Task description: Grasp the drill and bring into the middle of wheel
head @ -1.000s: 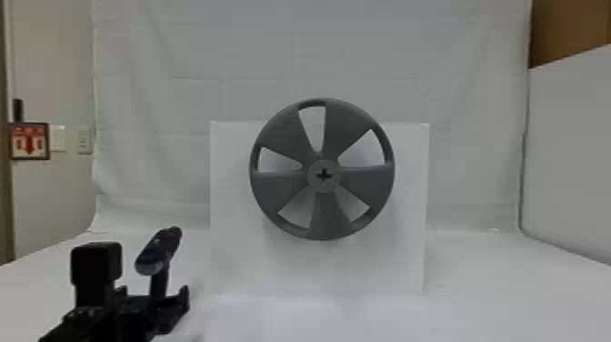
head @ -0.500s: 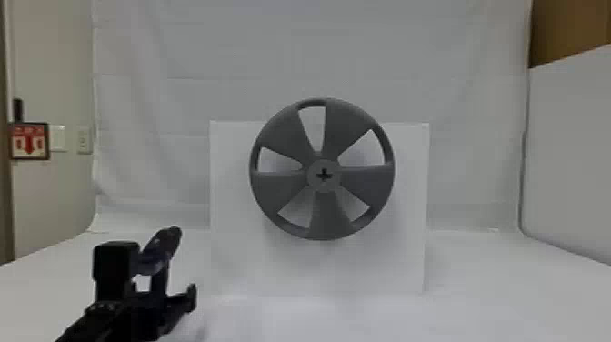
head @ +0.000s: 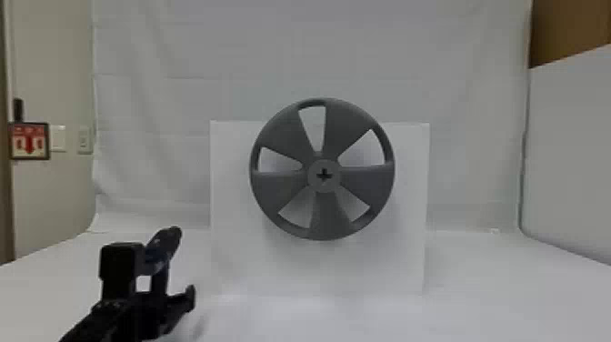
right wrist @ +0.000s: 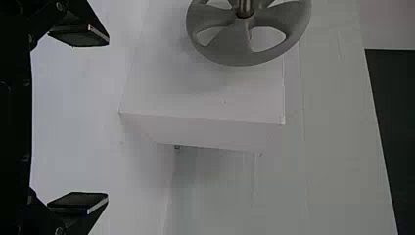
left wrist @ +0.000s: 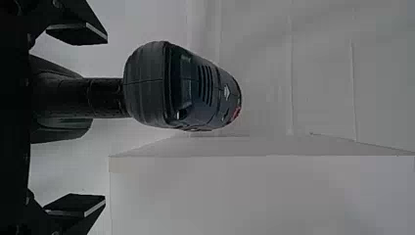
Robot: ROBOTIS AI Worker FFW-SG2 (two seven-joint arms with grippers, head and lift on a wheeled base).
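Left gripper [left wrist: 105, 120]: fingers stand apart, one on each side of the handle [left wrist: 105, 98] of the drill [left wrist: 181, 88], with daylight on both flanks; no clamp made. The handle lies off-centre, nearer the finger farther from the white board [left wrist: 259, 196]. The drill is upright, its lower end partly masked by the gripper in the head view. Step in hand, as judged: the grasp. Recommended: shift slightly to centre the handle before closing, otherwise one finger may strike first and tip the tool; seat it well between the pads, close evenly, confirm it is firm, then lift straight. Right gripper [right wrist: 107, 117]: fingers apart, nothing between them, waiting near the board. The wheel [head: 327, 218] is mounted before the board, its hub [head: 323, 175] marked by a cross-shaped recess; delivery there remains outstanding.
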